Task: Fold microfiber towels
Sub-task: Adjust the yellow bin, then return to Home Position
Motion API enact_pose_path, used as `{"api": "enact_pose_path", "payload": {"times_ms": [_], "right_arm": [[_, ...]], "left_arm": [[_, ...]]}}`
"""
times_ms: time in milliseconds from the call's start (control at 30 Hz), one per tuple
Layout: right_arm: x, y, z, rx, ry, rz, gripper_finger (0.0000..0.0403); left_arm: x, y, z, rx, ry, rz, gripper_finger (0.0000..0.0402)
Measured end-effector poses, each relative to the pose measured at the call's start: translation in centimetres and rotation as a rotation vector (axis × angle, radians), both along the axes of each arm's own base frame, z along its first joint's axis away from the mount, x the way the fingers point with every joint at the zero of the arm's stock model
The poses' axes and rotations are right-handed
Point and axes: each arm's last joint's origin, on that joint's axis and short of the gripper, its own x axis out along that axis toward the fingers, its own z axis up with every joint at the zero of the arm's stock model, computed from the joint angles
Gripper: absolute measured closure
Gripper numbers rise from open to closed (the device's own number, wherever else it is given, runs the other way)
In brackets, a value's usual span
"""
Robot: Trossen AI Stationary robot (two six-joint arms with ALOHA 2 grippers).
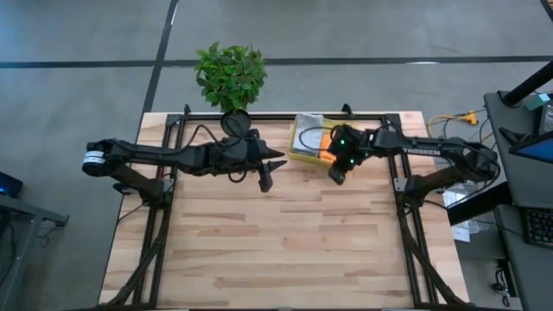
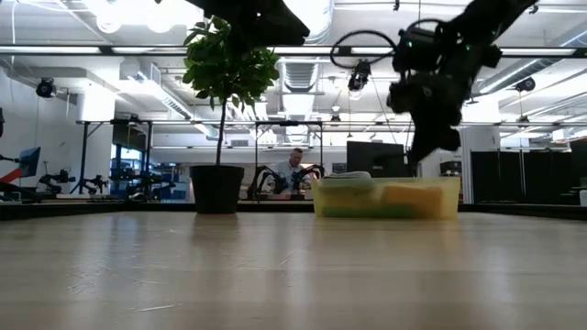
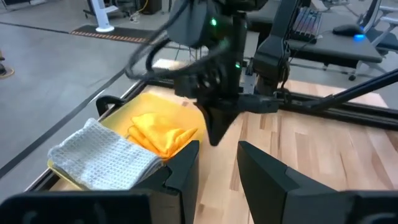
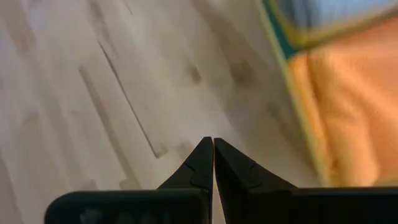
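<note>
Wooden plank surface (image 1: 285,242), pale and bare across the centre and lower part of the high view. At upper centre, translucent yellow bin (image 1: 304,140) holding the towels: light grey towel (image 3: 102,158), orange towel (image 3: 160,132), both inside the bin. Right end effector (image 1: 337,175) just beside the bin, above the surface, fingers pressed together, nothing between them. Left end effector (image 1: 266,180) left of the bin, fingers slightly apart, holding nothing. Potted plant (image 1: 230,78) at the top edge. Beyond, grey floor (image 1: 78,52); in the low view, a workshop hall with a person (image 2: 295,170) far behind.
</note>
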Motion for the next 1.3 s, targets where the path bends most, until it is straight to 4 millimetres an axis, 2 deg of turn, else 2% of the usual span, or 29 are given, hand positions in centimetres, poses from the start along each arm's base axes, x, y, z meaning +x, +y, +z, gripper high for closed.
{"api": "enact_pose_path", "payload": {"times_ms": [133,233,567,800,900,1033,1167,1300], "right_arm": [[-0.2,0.1,-2.1,0.025,0.067,-0.010,0.0394],[-0.1,-0.3,-2.9,-0.032,0.121,-0.034,0.0394],[0.4,-3.8,-3.5,-0.132,0.157,-0.120,0.0394],[1.0,-5.8,-2.6,-0.160,0.161,-0.115,0.0394],[1.3,-5.9,-1.1,-0.156,0.140,-0.097,0.0394],[1.3,-4.7,2.7,-0.180,0.034,-0.087,0.0394],[0.8,-1.9,7.0,-0.179,-0.173,-0.056,0.0394],[0.3,1.7,10.3,-0.117,-0.432,-0.096,0.0394]], "left_arm": [[0.0,0.0,-0.1,0.000,0.006,0.000,0.0304],[0.0,0.0,-0.1,-0.002,0.006,-0.001,0.0304],[0.0,0.0,-0.1,-0.012,0.004,-0.010,0.0304],[0.1,-0.1,-0.1,-0.020,0.004,-0.036,0.0304],[0.0,-0.1,0.0,-0.020,0.001,-0.037,0.0304],[-0.2,-0.1,0.7,0.013,-0.019,-0.045,0.0304],[-0.5,-0.2,1.1,0.124,-0.011,-0.074,0.0304],[-0.6,-0.2,2.0,0.138,-0.076,-0.074,0.0304]]}}
